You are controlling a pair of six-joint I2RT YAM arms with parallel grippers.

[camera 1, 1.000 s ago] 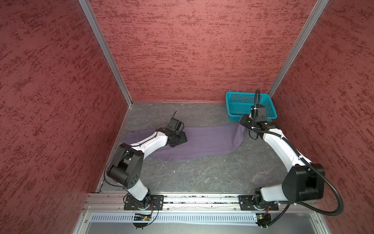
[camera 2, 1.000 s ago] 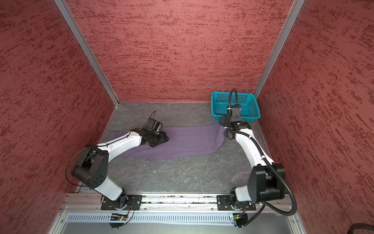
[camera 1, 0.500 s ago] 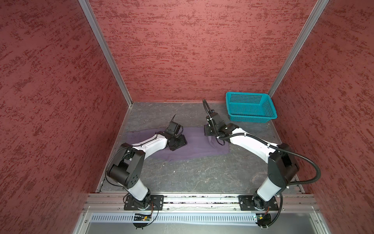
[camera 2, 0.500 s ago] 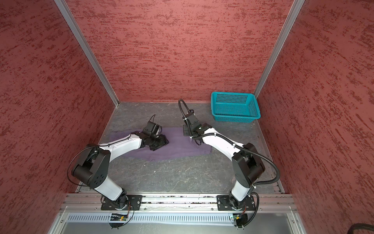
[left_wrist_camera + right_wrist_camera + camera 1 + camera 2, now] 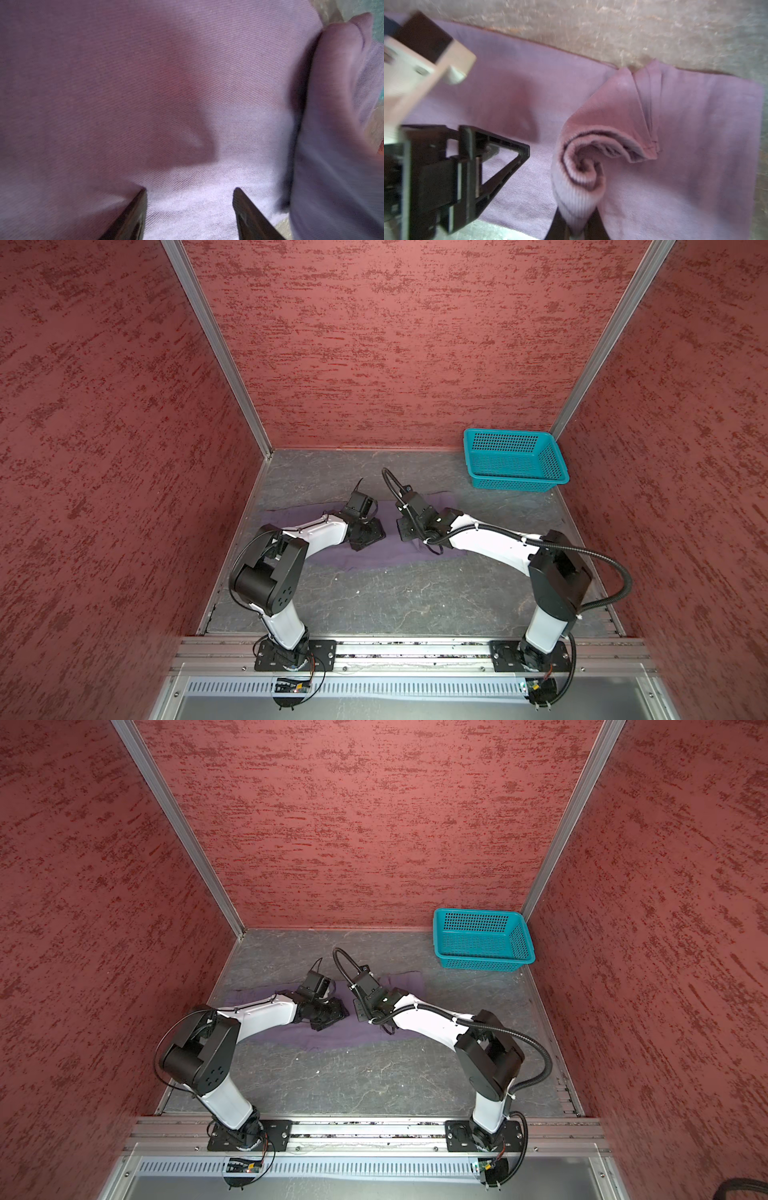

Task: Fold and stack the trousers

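Right hand clenched on trousers leg end, held just beside left hand to double the leg over. Left hand is released, apparently pinning the cloth beneath to anchor the fold.

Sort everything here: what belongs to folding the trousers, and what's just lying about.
Job: trousers; right pincer, shut on their curled end; left pincer, open over the cloth.
Lying about: basket, far right corner, apart from the cloth.

Evenly lit top views; both wrist views blurred, shadowed.
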